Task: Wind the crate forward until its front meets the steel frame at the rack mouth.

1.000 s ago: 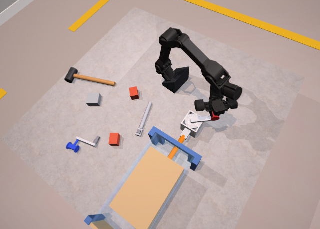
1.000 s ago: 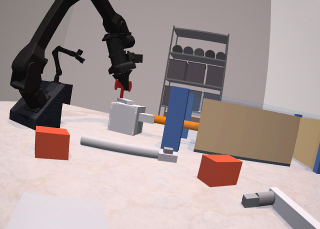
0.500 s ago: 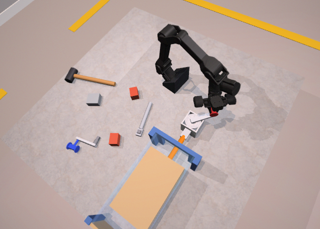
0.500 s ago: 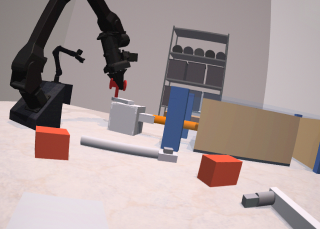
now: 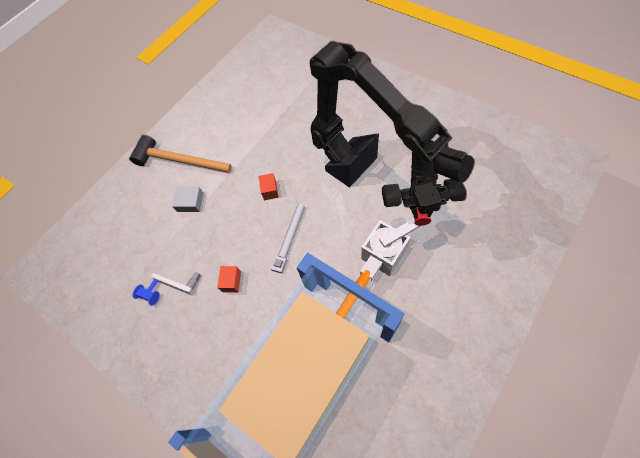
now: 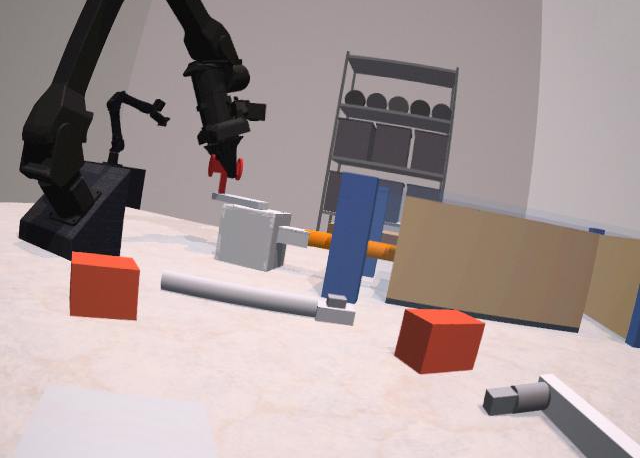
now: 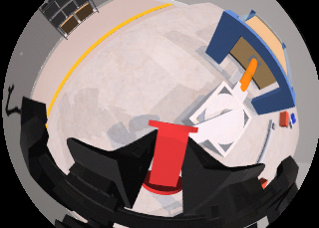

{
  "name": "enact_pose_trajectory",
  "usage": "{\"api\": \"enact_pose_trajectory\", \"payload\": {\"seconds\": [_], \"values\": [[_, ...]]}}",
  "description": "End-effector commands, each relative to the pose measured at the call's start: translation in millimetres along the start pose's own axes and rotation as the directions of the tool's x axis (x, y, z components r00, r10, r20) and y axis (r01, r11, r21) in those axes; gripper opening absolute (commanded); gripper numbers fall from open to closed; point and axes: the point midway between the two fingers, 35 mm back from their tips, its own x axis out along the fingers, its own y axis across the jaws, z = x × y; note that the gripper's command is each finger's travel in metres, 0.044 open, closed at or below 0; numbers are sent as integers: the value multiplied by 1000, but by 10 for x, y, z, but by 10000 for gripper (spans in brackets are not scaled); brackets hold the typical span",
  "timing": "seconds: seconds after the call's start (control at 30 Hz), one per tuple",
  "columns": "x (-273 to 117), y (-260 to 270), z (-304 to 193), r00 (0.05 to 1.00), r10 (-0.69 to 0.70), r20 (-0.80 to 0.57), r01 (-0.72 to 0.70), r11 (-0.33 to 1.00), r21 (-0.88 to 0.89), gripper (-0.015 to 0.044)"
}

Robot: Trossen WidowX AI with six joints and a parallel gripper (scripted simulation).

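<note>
My gripper [image 5: 422,214] [image 6: 227,170] [image 7: 170,135] is shut on the red grip of the winch handle [image 5: 400,233] [image 6: 240,201] [image 7: 211,120]. The handle's flat white arm lies across the top of the white winch [image 5: 385,263] [image 6: 247,238] [image 7: 223,146]; its key end is hidden in the winch top. An orange strap [image 5: 353,294] [image 6: 317,239] [image 7: 248,75] runs from the winch under the blue steel frame [image 5: 351,286] [image 6: 352,236] [image 7: 259,46] to the tan crate [image 5: 299,375] [image 6: 491,264] [image 7: 249,59]. The crate sits flat inside the clear panels, its front a short gap behind the frame.
A grey bar tool [image 5: 292,232] [image 6: 242,294] lies beside the winch. Two red blocks [image 5: 229,279] [image 5: 268,186], a grey block [image 5: 187,199], a mallet [image 5: 188,159] and a blue-gripped crank [image 5: 173,283] [image 6: 584,417] lie farther off on the bench.
</note>
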Motion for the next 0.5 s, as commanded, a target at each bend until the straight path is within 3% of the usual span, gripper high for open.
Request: {"api": "enact_pose_trajectory", "payload": {"seconds": [0.0, 0.47], "values": [[-23, -63, -121, 1000, -11, -20, 11, 1000, -10, 0], [-92, -207, -262, 1000, -12, -21, 12, 1000, -10, 0]]}}
